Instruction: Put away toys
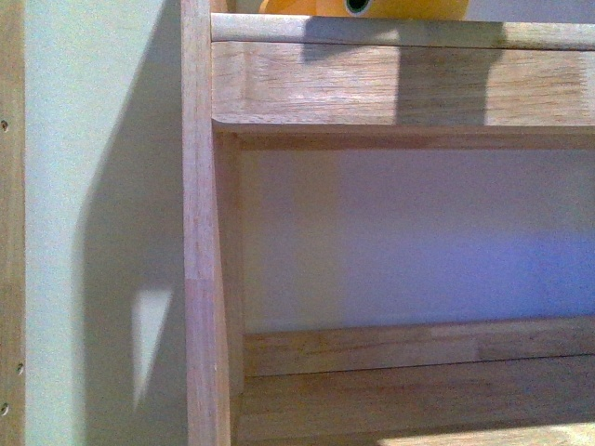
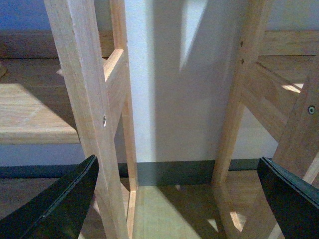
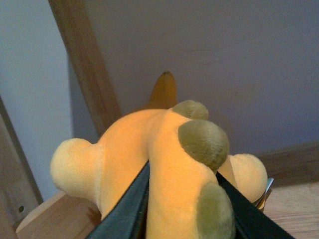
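A: What are the arms doing?
B: Left gripper point(image 2: 177, 199) hangs spread and empty between the shelf legs point(image 2: 89, 114), out of the way. Right gripper point(image 3: 182, 209) pinches the orange plush toy point(image 3: 159, 159).
A: Where's it going?
B: Probably the wooden shelf point(image 1: 372, 84); its orange edge peeks above the top rail.

— What carries things in front of me?

— A wooden shelf unit point(image 1: 390, 84) of pale planks against a white wall point(image 1: 102, 186). Above its upper board my right gripper holds the orange-yellow plush toy point(image 1: 372, 7), only its underside showing at the top edge.

— And lower?

— From my left wrist I see the unit's wooden legs point(image 2: 89, 99) standing on the wooden floor point(image 2: 169, 209).
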Controlling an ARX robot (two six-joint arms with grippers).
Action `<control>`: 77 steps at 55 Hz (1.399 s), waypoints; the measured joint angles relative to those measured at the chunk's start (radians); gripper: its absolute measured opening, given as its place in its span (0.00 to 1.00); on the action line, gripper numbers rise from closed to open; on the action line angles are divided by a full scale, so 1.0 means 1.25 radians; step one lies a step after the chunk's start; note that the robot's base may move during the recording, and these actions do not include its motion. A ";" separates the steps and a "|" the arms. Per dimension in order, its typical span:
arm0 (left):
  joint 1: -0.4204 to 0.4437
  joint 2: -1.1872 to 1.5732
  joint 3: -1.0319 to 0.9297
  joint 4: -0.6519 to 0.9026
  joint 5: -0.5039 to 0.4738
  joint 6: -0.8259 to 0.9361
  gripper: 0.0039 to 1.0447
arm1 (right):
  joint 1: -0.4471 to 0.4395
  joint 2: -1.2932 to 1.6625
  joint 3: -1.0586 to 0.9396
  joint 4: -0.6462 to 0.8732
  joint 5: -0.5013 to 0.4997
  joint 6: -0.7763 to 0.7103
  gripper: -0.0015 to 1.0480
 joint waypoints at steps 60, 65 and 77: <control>0.000 0.000 0.000 0.000 0.000 0.000 0.94 | -0.021 -0.091 -0.029 0.107 0.089 -0.121 0.94; 0.000 0.000 0.000 0.000 0.000 0.000 0.94 | -0.029 -0.127 -0.063 0.127 0.088 -0.128 0.94; 0.000 0.000 0.000 0.000 0.000 0.000 0.94 | -0.063 -0.313 -0.252 0.138 0.114 -0.179 0.94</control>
